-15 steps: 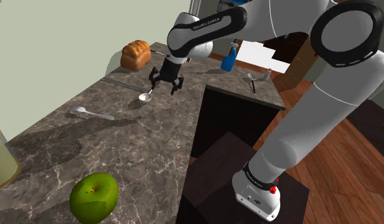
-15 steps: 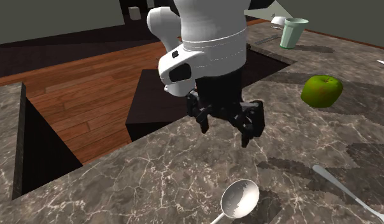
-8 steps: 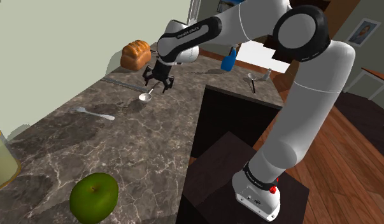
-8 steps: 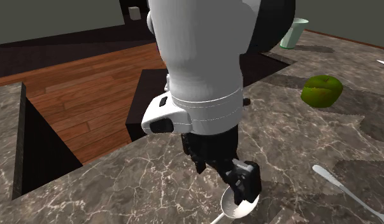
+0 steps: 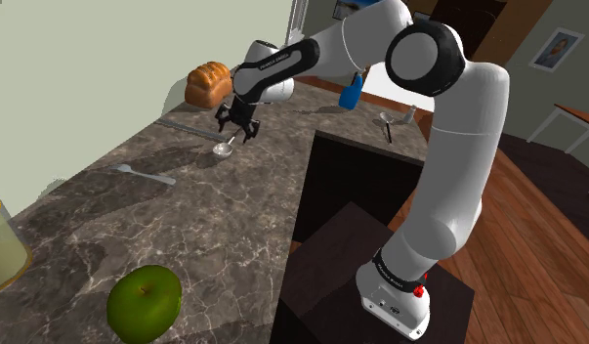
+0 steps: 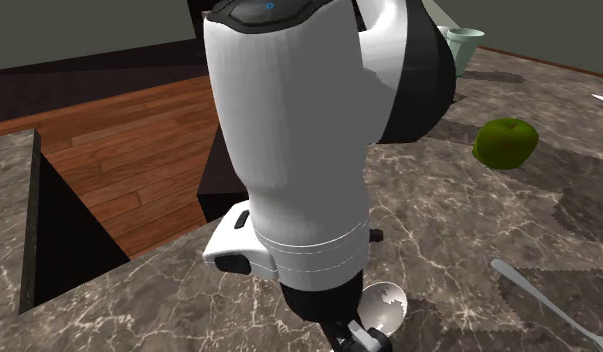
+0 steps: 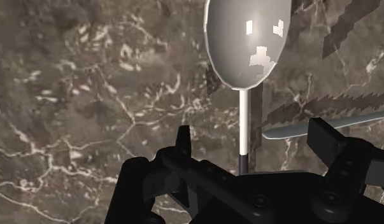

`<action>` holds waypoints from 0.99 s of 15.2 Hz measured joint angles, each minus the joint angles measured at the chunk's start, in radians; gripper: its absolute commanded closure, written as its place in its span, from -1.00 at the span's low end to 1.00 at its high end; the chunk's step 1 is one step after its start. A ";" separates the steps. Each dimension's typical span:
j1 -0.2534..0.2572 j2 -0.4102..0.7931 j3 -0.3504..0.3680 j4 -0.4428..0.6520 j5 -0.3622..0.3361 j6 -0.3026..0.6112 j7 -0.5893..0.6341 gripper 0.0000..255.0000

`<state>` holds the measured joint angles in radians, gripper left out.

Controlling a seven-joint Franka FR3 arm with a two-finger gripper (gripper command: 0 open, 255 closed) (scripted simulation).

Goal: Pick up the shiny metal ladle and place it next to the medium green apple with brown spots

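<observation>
Closing on the thin handle is the step in hand, I judge. It goes best if the black two-finger gripper (image 7: pixel 254 137) sinks straight down until its tips nearly meet the dark veined stone countertop (image 7: pixel 88 95), with the stem centred between them. It should then squeeze close behind the bowl so the heavier end does not swing. The shiny metal ladle (image 7: pixel 246 48) lies flat toward the countertop's far end, short of the brown bread loaf (image 5: pixel 207 83). The green apple with brown spots (image 5: pixel 144 303) sits well apart, at the near edge. The gripper is released, its fingers wide apart on either side of the stem, with a gap on both sides. It holds nothing.
</observation>
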<state>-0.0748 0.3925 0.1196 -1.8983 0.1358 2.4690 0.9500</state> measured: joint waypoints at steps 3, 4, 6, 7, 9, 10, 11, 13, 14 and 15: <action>0.002 0.033 0.000 0.002 -0.001 0.031 -0.002 -1.00; 0.004 0.041 -0.001 0.006 -0.002 0.035 0.001 -1.00; 0.006 0.048 -0.001 0.008 -0.002 0.040 0.002 -1.00; 0.007 0.049 -0.001 0.008 -0.003 0.042 0.003 -1.00; 0.007 0.050 -0.001 0.009 -0.003 0.042 0.003 -1.00; 0.007 0.050 -0.001 0.009 -0.003 0.042 0.003 -1.00; 0.007 0.050 -0.001 0.009 -0.003 0.042 0.003 1.00; 0.006 0.048 -0.001 0.009 -0.003 0.040 0.003 1.00; 0.007 0.049 -0.001 0.009 -0.003 0.041 0.003 1.00; 0.007 0.049 -0.001 0.009 -0.003 0.041 0.003 1.00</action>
<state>-0.0680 0.4418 0.1187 -1.8894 0.1329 2.5104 0.9532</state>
